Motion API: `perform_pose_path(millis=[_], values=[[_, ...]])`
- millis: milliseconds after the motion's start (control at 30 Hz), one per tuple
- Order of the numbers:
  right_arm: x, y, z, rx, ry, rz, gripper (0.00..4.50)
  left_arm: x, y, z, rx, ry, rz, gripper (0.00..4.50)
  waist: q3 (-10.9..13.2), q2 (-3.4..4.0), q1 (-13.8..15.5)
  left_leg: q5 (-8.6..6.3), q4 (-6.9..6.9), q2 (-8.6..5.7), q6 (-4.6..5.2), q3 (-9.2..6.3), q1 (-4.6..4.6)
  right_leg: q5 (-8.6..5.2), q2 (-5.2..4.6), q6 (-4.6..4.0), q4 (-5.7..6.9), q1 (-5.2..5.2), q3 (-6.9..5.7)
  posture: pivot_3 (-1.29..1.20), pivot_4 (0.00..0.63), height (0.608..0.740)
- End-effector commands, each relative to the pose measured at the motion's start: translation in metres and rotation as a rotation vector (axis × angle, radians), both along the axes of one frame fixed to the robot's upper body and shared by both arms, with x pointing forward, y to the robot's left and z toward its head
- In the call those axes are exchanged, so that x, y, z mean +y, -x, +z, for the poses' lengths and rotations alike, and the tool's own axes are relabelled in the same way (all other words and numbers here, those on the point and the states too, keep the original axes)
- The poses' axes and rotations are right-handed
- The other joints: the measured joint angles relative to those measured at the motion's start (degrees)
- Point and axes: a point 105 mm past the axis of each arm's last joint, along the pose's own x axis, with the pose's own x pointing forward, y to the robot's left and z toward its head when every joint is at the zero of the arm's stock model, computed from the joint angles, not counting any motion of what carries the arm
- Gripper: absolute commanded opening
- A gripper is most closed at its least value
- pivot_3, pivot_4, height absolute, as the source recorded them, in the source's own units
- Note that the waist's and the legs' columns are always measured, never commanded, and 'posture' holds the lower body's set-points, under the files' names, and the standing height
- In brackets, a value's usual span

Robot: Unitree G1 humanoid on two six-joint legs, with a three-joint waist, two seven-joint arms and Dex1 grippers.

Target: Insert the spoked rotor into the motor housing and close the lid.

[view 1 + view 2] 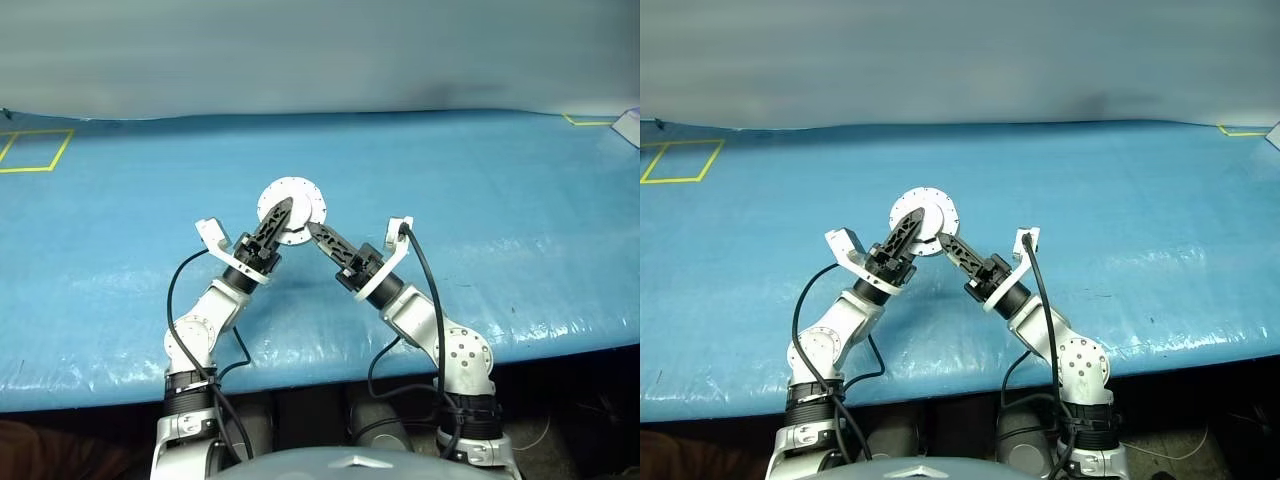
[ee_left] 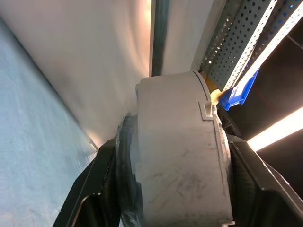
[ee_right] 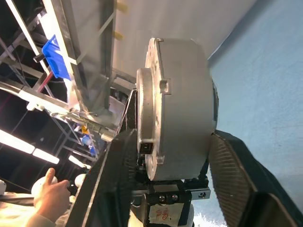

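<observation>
Head camera is showing me both arms raised over the blue table [image 1: 520, 230], meeting at a round silvery motor assembly [image 1: 296, 208] that I am holding up off the surface. I am reading it as the motor housing already capped, since no copper windings or loose spoked rotor are showing anywhere on the table.

I am keeping the left gripper [image 1: 281, 212] pinching the drum across its width; in the left wrist view the grey body [image 2: 180, 156] is sitting tight between both pads. The right gripper [image 1: 317, 232] is standing with its jaws spread around the same part: in the right wrist view the flanged edge [image 3: 151, 109] is lying against one finger [image 3: 113, 170], while the other finger [image 3: 236, 179] is showing a sliver of gap beside the drum.

What is worrying me is that the weight is hanging on the left pinch alone. If that grip slackens while the right is loose, the piece could tip, drop to the table and roll. Closing the right off-centre could also cock the lid instead of seating it.
</observation>
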Motion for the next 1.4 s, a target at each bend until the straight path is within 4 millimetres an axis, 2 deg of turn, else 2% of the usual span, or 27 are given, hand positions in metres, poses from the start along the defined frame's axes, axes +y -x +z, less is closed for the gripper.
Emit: perform_pose_path(millis=[33,200,333,400,533,667,867,967,1033,1100,1333,1367,1400], values=[[0.0,0.002,0.033,-0.116,-0.058,-0.027,3.43,-0.01,0.003,0.008,-0.042,-0.046,-0.026,2.57,0.0,0.0,0.03,0.0,0.0,0.0,0.0,0.0,0.0,0.0,0.0,0.0,0.0,0.0,0.0,0.0,0.15,0.74],[-0.014,-0.01,0.031,-0.098,-0.051,-0.149,3.43,-0.006,-0.001,0.007,-0.051,-0.088,0.034,2.57,0.0,0.0,0.23,0.0,0.0,-0.01,0.0,0.0,0.0,0.0,0.0,0.0,-0.01,0.0,0.01,0.0,0.15,0.74],[-0.022,-0.014,0.017,-0.143,0.131,-0.227,3.43,0.021,-0.029,0.0,-0.019,-0.294,0.375,2.57,0.0,0.0,0.38,0.0,0.0,-0.01,-0.01,0.05,0.02,0.02,0.0,0.02,-0.01,0.0,0.05,0.0,0.15,0.74],[-0.02,-0.008,0.007,-0.185,0.24,-0.205,3.43,0.028,-0.034,-0.001,-0.011,-0.336,0.446,2.57,0.0,-0.01,0.25,0.0,-0.01,0.03,-0.01,0.15,0.06,0.07,0.03,-0.03,-0.01,-0.04,0.13,0.0,0.15,0.74],[-0.014,0.002,-0.01,-0.243,0.378,-0.143,3.43,0.022,-0.023,-0.001,-0.064,-0.414,0.402,2.57,0.01,-0.03,0.82,-0.01,-0.06,0.01,0.0,0.13,0.0,0.07,0.04,-0.02,-0.02,-0.08,0.13,0.0,0.15,0.74],[-0.008,0.011,-0.022,-0.352,0.515,-0.062,3.43,0.028,-0.013,-0.004,-0.088,-0.469,0.411,2.57,0.08,-0.15,1.1,-0.04,-0.01,-0.03,0.05,0.16,-0.04,0.08,0.0,0.0,-0.06,-0.08,0.18,0.0,0.15,0.74],[-0.005,0.009,-0.031,-0.406,0.563,-0.037,3.43,0.068,-0.007,-0.006,-0.062,-0.479,0.519,2.57,0.15,-0.26,0.9,0.0,0.03,0.07,-0.01,0.17,0.03,0.09,0.08,-0.01,0.01,-0.08,0.15,0.0,0.15,0.74],[-0.003,0.008,-0.031,-0.415,0.556,-0.029,3.43,0.082,-0.008,-0.011,-0.032,-0.505,0.562,2.57,0.17,-0.29,0.99,0.01,0.04,0.08,-0.02,0.16,0.04,0.09,0.08,-0.01,0.04,-0.07,0.15,0.0,0.15,0.74],[-0.003,0.005,-0.03,-0.439,0.576,-0.046,3.43,0.097,-0.013,-0.022,0.044,-0.599,0.656,2.57,0.19,-0.33,1.18,0.01,0.04,0.07,-0.02,0.16,0.03,0.1,0.08,-0.01,0.01,-0.06,0.16,0.0,0.15,0.74],[-0.002,0.003,-0.027,-0.45,0.565,-0.06,3.43,0.109,-0.017,-0.025,0.099,-0.596,0.74,2.57,0.23,-0.4,1.27,0.01,0.04,0.05,-0.02,0.16,0.03,0.13,0.06,0.02,-0.01,-0.05,0.16,0.0,0.15,0.74],[-0.002,0.0,-0.024,-0.464,0.565,-0.079,3.43,0.129,-0.028,-0.033,0.201,-0.602,0.886,2.57,0.33,-0.64,1.81,0.01,0.06,0.03,-0.02,0.12,0.02,0.16,0.06,0.05,-0.01,-0.02,0.15,0.0,0.15,0.74],[-0.003,-0.001,-0.023,-0.47,0.568,-0.094,3.46,0.13,-0.029,-0.034,0.214,-0.617,0.894,3.22,0.33,-0.64,1.8,0.01,0.06,0.02,-0.02,0.12,0.02,0.16,0.06,0.05,-0.01,-0.02,0.15,0.0,0.15,0.74],[-0.004,-0.001,-0.022,-0.474,0.566,-0.106,3.46,0.132,-0.03,-0.036,0.226,-0.636,0.903,3.45,0.33,-0.64,1.8,0.01,0.06,0.02,-0.03,0.12,0.02,0.18,0.06,0.07,-0.01,-0.02,0.15,0.0,0.15,0.74]])
